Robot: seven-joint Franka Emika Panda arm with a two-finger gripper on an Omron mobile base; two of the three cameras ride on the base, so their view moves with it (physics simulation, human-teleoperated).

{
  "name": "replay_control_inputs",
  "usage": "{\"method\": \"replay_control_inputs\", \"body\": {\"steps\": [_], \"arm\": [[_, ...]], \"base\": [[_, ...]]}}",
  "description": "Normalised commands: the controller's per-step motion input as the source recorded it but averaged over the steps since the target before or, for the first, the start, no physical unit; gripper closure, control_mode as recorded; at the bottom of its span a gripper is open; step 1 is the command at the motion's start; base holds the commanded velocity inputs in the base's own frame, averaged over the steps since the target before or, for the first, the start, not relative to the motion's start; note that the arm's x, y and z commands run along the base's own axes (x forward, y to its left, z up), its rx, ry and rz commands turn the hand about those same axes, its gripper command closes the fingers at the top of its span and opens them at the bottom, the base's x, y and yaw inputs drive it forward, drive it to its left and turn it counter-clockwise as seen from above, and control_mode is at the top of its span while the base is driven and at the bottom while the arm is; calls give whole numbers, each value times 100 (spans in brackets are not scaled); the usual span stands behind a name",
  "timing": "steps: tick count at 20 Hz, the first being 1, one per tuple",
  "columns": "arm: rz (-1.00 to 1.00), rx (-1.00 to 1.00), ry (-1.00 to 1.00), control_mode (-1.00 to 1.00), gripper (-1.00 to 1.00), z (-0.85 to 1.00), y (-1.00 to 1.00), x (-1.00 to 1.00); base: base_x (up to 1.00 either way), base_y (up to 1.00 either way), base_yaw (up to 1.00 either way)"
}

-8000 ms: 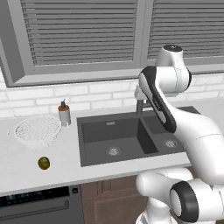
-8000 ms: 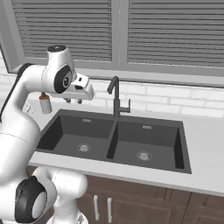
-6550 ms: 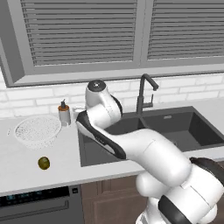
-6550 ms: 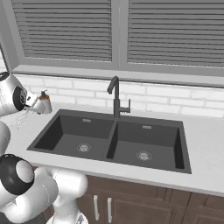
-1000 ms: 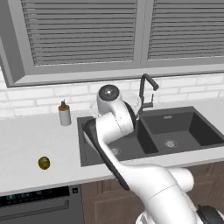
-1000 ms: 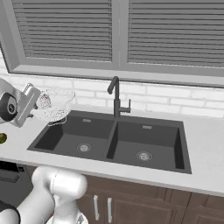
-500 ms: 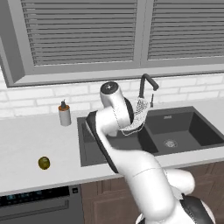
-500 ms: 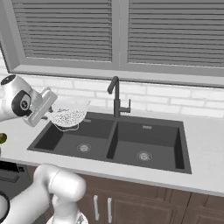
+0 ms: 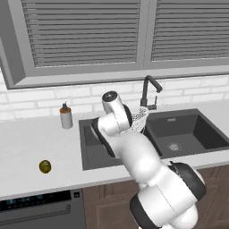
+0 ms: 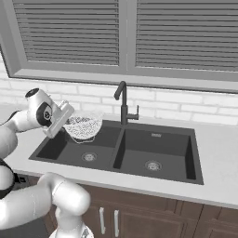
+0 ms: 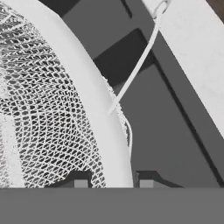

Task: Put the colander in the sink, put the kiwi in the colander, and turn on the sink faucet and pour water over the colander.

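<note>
One kiwi (image 9: pixel 44 167) near the bench's front edge, well left of the sink (image 10: pixel 153 151) | gripper (image 11: pixel 110 180) clamped on the colander (image 10: pixel 83 126) rim, a finger on each side | colander held tilted above the sink's left basin | sink faucet (image 10: pixel 122 101) behind the divider, at the back edge

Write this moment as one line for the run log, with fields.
gripper: shut on colander rim | colander: held above left basin of sink | kiwi: on counter | faucet: no water
</note>
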Motion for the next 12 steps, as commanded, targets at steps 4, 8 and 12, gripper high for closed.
{"method": "replay_control_inputs", "body": {"steps": [4,8,12], "arm": [[-1,0,-1,-100,100,-97,7,42],[0,3,0,-100,100,-98,0,3],[-4,7,4,-100,100,-42,0,0]], "base": [[0,0,0],[0,0,0],[0,0,0]]}}
